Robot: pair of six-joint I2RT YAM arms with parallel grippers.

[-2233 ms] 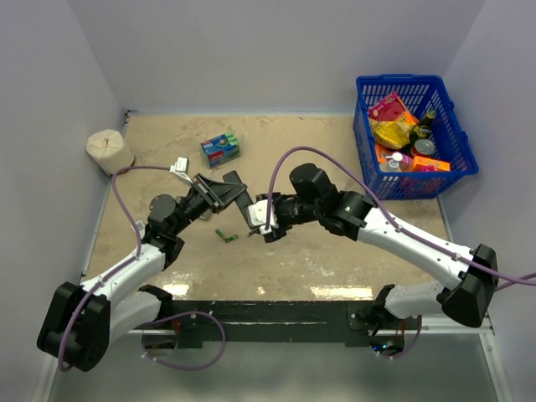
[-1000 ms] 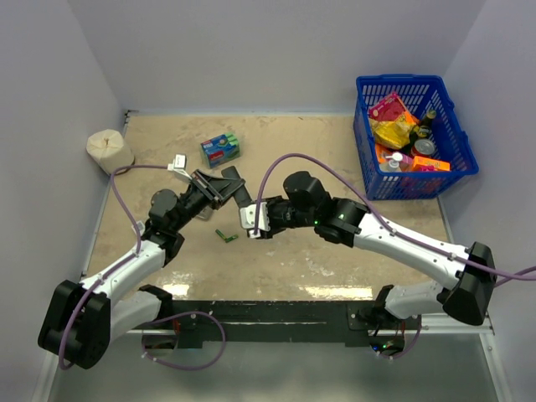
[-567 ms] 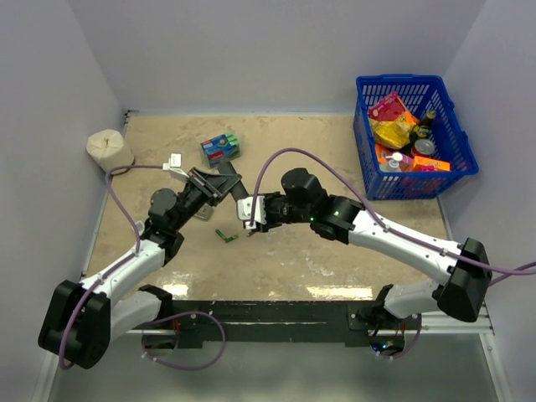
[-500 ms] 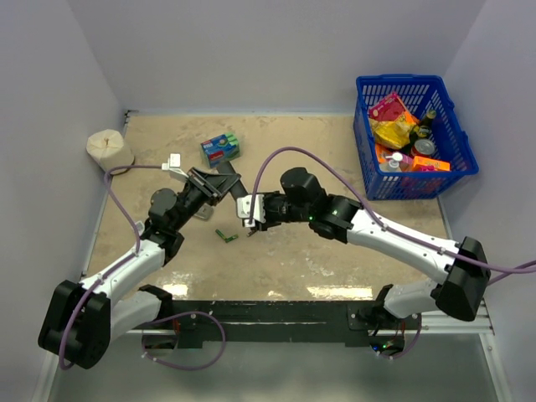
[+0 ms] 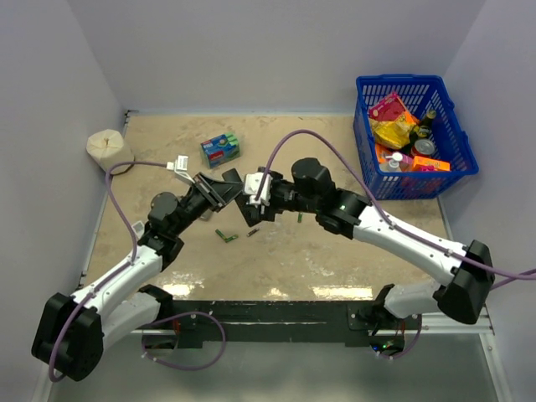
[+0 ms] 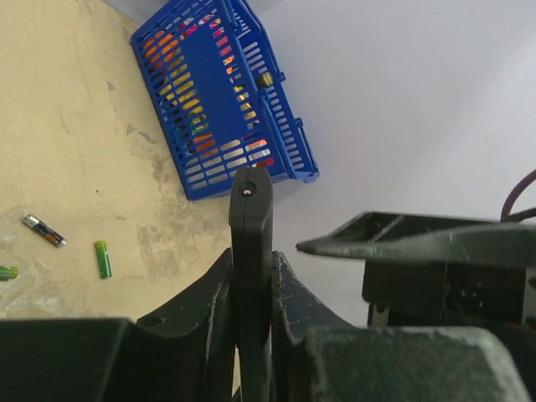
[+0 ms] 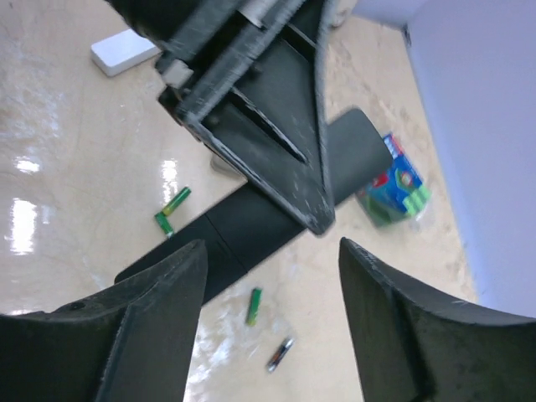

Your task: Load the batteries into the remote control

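Seems mid-loading: holds the remote control (image 6: 251,243) pinched in the left end effector (image 6: 251,289) above the desk (image 6: 67,126), right end effector (image 7: 270,251) spread beside it, batteries (image 6: 101,258) loose below; next probably needs fetching one.

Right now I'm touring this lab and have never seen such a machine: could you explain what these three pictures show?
Two robot arms are bolted at the near edge of a table. One picture looks down from above; the other two come from a camera on each wrist. The left gripper is shut on a slim black remote control. The right gripper is open and empty, close to it. Loose batteries lie on the table, with a blue-green packet farther back and a blue basket of packets and cans at the right.
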